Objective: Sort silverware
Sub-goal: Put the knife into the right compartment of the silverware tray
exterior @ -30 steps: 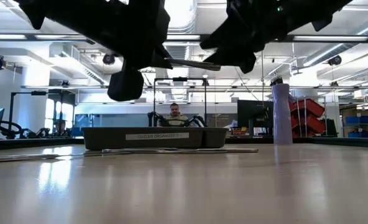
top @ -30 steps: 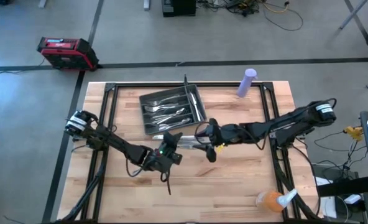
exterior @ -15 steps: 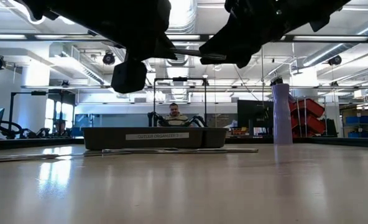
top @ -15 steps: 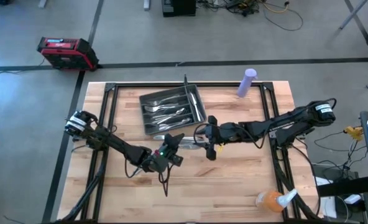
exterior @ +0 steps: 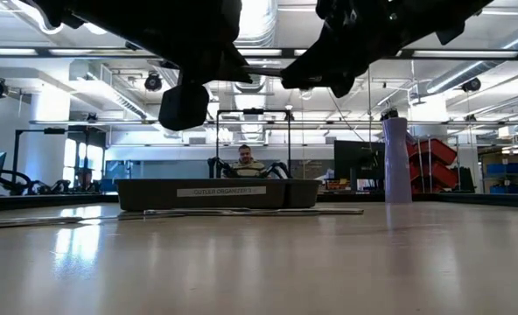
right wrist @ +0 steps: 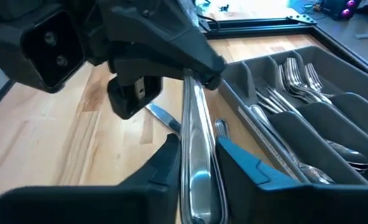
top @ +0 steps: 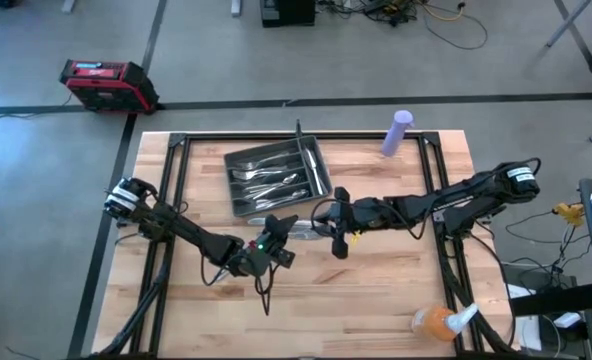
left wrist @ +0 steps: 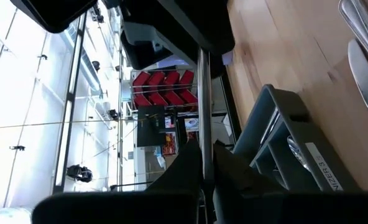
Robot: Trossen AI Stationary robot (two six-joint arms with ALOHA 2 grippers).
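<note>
A slim shiny piece of silverware (top: 302, 229) hangs above the table just on the near side of the dark tray (top: 322, 172). Both grippers are shut on it. My left gripper (top: 281, 233) has its left end and my right gripper (top: 323, 228) its right end. The tray holds several more pieces of silverware (right wrist: 296, 78) lying in its compartments. A few loose pieces (right wrist: 161, 117) lie flat on the wood beside the tray's near wall. My left gripper pinches the piece's left end (left wrist: 202, 155) between its two fingers. The fingers come about level from the table's left and lie along the piece, which is clear of the table. My right gripper pinches the piece's right part (right wrist: 195, 155) by its two long edges, one finger (right wrist: 166, 163) on either side. The fingers come level from the table's right and lie along it. The rounded end (right wrist: 199, 208) reaches back behind the fingertips. The piece is level and lifted clear.
A purple bottle (top: 399, 132) stands at the far right of the table. An orange object (top: 434, 321) lies at the near right corner. Bare wood spreads along the near side. A person (exterior: 246, 160) sits in the room beyond the tray (exterior: 215, 192).
Both grippers have risen a little together, carrying the piece of silverware higher above the table. It stays roughly level between them.
</note>
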